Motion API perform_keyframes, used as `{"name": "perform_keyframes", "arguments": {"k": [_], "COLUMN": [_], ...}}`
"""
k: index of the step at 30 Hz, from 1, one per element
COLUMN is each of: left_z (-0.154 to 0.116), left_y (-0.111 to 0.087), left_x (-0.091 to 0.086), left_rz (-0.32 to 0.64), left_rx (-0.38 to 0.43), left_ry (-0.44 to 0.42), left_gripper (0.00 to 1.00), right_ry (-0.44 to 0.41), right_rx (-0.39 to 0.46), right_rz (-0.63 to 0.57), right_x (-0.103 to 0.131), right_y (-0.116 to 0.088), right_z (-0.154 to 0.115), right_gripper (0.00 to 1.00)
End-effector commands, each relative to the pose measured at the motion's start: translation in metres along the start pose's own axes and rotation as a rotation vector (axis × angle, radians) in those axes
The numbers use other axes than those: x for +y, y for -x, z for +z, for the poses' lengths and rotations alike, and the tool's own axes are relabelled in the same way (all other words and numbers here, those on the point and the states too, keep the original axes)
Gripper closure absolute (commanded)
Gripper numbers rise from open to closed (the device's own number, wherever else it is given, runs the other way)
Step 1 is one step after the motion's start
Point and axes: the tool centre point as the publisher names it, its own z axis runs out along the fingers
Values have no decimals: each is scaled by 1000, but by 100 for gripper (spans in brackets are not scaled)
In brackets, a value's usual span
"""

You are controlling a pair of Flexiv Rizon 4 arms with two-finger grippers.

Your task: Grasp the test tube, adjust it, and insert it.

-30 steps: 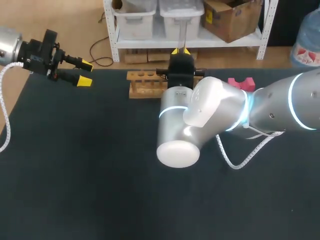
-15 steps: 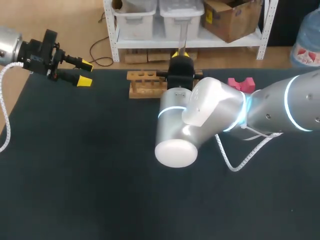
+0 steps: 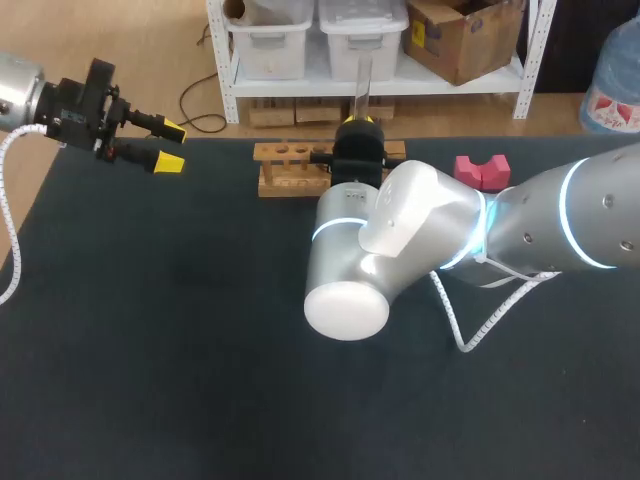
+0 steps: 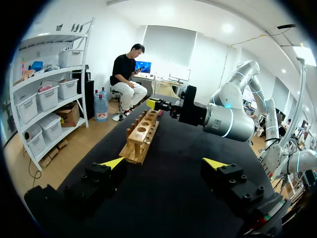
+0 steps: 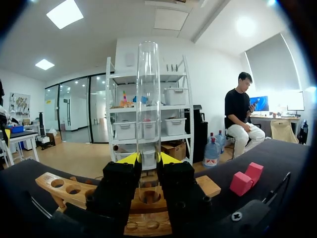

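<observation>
- Most of the surface (image 3: 150, 330) lies nearer than the rack (image 3: 290, 168) at its far edge.
- Right pincer (image 3: 358, 122), above the rack, clamps the upright test tube (image 3: 362, 78).
- Left pincer (image 3: 170, 145) gapes at the far-left corner.

the left gripper (image 3: 172, 146) hangs far left, its 2 fingers apart, while the right gripper (image 3: 358, 124) pinches an upright test tube (image 3: 362, 80).

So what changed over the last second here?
The right gripper, still shut on the upright test tube, moved slightly down above the wooden rack. The left gripper stayed open and still; the rack and pink block did not move.
</observation>
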Motion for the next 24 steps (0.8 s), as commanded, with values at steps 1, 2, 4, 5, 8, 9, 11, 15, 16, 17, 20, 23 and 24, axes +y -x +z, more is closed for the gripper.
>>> {"name": "perform_keyframes", "arguments": {"k": [1,2,4,5,8,9,11,15,16,17,20,23,24], "left_z": [0,0,0,0,0,0,0,0,0,0,0,0,0], "left_y": [-1,-1,-1,-1,-1,-1,-1,-1,-1,-1,-1,-1,-1], "left_x": [1,1,1,1,1,1,1,1,1,1,1,1,1], "left_rz": [2,2,2,2,2,2,2,2,2,2,2,2,2], "left_rx": [-1,-1,-1,-1,-1,-1,-1,-1,-1,-1,-1,-1,-1], "left_ry": [-1,-1,-1,-1,-1,-1,-1,-1,-1,-1,-1,-1,-1], "left_gripper": [0,0,0,0,0,0,0,0,0,0,0,0,0], "right_ry": [-7,-8,-12,-14,-19,-20,-22,-25,-27,-28,-33,-37,-39], "right_rx": [6,7,11,12,17,18,21,24,25,26,26,26,25], "right_rz": [-1,-1,0,0,2,3,4,7,7,8,8,7,6], "right_x": [1,1,1,1,1,1,2,2,2,2,2,1,1], "right_y": [-2,-3,-5,-5,-7,-8,-9,-10,-10,-10,-10,-10,-10], "right_z": [-3,-4,-4,-5,-6,-7,-8,-10,-10,-10,-11,-12,-12], "right_gripper": [100,100,100,100,93,93,93,79,76,69,62,57,57]}}
